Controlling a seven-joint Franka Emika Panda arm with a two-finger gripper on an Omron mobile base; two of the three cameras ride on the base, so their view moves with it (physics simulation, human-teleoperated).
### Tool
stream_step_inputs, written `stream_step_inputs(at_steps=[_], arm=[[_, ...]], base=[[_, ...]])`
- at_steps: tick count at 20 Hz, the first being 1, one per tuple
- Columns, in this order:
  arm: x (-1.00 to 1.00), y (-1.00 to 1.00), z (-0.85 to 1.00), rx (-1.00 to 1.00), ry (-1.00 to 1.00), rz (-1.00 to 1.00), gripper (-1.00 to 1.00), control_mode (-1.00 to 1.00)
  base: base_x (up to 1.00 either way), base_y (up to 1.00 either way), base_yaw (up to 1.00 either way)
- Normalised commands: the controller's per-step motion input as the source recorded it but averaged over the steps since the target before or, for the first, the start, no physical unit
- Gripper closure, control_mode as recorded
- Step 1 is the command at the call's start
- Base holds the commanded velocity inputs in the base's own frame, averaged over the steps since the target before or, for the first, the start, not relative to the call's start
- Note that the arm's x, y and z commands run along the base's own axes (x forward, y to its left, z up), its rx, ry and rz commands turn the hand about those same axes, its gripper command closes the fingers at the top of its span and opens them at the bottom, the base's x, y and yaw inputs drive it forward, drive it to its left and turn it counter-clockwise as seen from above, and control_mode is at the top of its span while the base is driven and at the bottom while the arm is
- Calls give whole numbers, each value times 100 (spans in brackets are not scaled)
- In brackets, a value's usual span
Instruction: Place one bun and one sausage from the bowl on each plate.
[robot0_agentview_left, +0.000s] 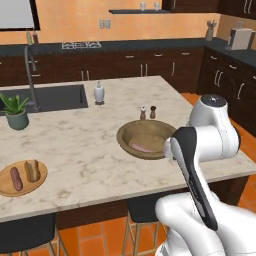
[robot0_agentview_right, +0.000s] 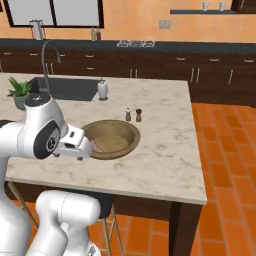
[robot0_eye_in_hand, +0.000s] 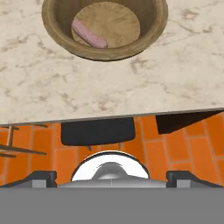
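Claw (robot0_eye_in_hand: 112, 178): nearest the hand camera, jaws apart, empty, hanging off the counter (robot0_eye_in_hand: 52, 92) edge; bowl (robot0_agentview_left: 131, 131): one sausage (robot0_agentview_left: 143, 147) inside; light-wood plate (robot0_agentview_left: 4, 190): one sausage (robot0_agentview_left: 16, 178) and one bun (robot0_agentview_left: 33, 170), apparently complete; remaining: probably the second plate's share.

The marble table (robot0_agentview_left: 90, 145) carries a brown wooden bowl (robot0_agentview_left: 131, 131) near its front right edge, with small salt and pepper shakers (robot0_agentview_left: 148, 112) just behind it. A light-wood plate (robot0_agentview_left: 40, 181) lies at the front left corner. A potted plant (robot0_agentview_left: 16, 111) stands at the left, beside the sink (robot0_agentview_left: 50, 97), and a white soap bottle (robot0_agentview_left: 99, 93) sits near the sink's right end.
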Motion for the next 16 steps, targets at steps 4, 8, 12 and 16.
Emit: stream_step_inputs(at_steps=[4,8,12,16], arm=[[23,-1,0,0,0,0,-100,-100],[100,-5,0,4,0,4,-100,-100],[100,-6,-4,7,0,18,-100,-100],[100,0,-35,3,0,35,-100,-100]], base=[[51,-6,0],[0,0,0],[0,0,0],[0,0,0]])
